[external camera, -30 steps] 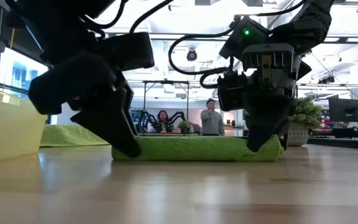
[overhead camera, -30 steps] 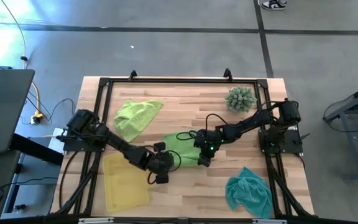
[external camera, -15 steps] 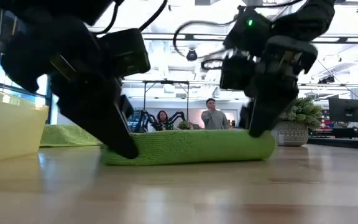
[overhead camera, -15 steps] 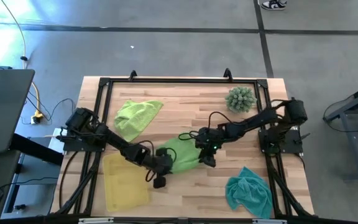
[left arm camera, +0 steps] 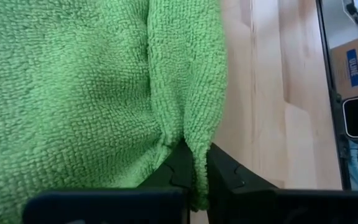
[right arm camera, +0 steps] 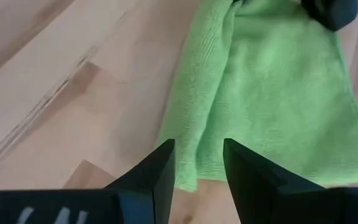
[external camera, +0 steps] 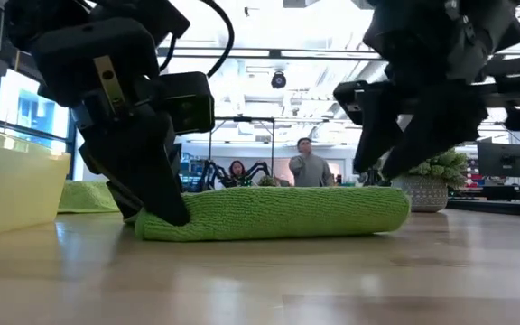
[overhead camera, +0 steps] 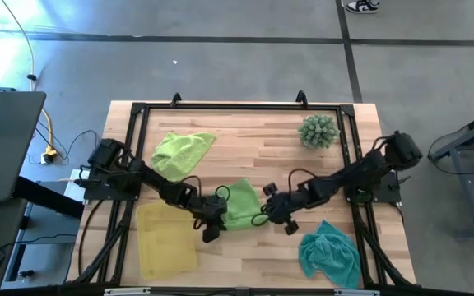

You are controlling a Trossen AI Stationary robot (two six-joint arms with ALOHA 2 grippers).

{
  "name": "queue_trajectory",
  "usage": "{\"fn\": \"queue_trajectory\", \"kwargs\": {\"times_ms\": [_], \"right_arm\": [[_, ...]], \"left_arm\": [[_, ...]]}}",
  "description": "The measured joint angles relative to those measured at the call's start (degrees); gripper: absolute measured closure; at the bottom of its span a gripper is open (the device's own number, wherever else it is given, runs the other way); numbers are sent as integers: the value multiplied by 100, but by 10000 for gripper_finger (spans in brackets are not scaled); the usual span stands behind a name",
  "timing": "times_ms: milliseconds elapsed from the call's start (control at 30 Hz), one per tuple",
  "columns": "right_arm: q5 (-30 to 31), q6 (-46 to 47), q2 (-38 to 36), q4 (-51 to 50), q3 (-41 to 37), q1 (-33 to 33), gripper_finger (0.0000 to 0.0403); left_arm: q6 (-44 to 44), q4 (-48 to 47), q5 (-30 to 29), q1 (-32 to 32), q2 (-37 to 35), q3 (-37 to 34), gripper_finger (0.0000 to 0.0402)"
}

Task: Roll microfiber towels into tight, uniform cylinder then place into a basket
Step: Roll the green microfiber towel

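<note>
A lime green microfiber towel (overhead camera: 239,205) lies folded into a long flat bundle on the wooden table (overhead camera: 245,168), seen lengthwise in the low view (external camera: 278,212). My left gripper (overhead camera: 212,217) is shut on its left end. My right gripper (overhead camera: 271,210) hangs open just above the towel's right end (external camera: 391,203), with nothing between its fingers (right arm camera: 199,163). A second lime towel (overhead camera: 181,152) lies crumpled at the far left. A teal towel (overhead camera: 329,253) lies crumpled at the near right. The yellow basket (overhead camera: 164,240) stands at the near left. My left gripper pinches a folded ridge at the towel's edge (left arm camera: 191,134) between its two fingers (left arm camera: 180,168); how many layers I cannot tell. It slants down from the table's left side onto the towel's left end (external camera: 156,217). The towel lies flat on the table.
A spiky green ball-shaped plant (overhead camera: 318,130) sits at the far right. A black frame (overhead camera: 237,107) runs round the tabletop. Bare wood (overhead camera: 245,251) shows between the basket and the teal towel. People stand in the room beyond the table (external camera: 307,171).
My right gripper has let go of the towel's right end, opened, rolled, and risen. My left gripper has tipped down onto the towel's left end and taken hold. The towel's left end has shifted slightly toward the table's left.
</note>
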Motion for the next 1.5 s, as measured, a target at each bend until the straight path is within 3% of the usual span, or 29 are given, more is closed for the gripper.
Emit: {"fn": "queue_trajectory", "kwargs": {"times_ms": [200, 433, 667, 933, 1200, 1500], "right_arm": [[63, 279, 210, 66, 0, 336, 274], [616, 429, 217, 77, 0, 588, 274], [589, 990, 219, 38, 0, 598, 274], [612, 985, 318, 160, -91, 752, 274], [1380, 927, 483, 289, -140, 582, 274], [1277, 472, 484, 516, -142, 433, 274]], "left_arm": [[-11, -65, 8, 36, 7, -2, 391], [-15, -63, -12, 38, 11, -7, 389], [-19, -60, -36, 40, 15, -9, 388], [-22, -56, -54, 40, 17, -11, 388], [-24, -30, -69, 43, 20, -17, 387], [-22, -16, -73, 43, 22, -17, 387]]}}
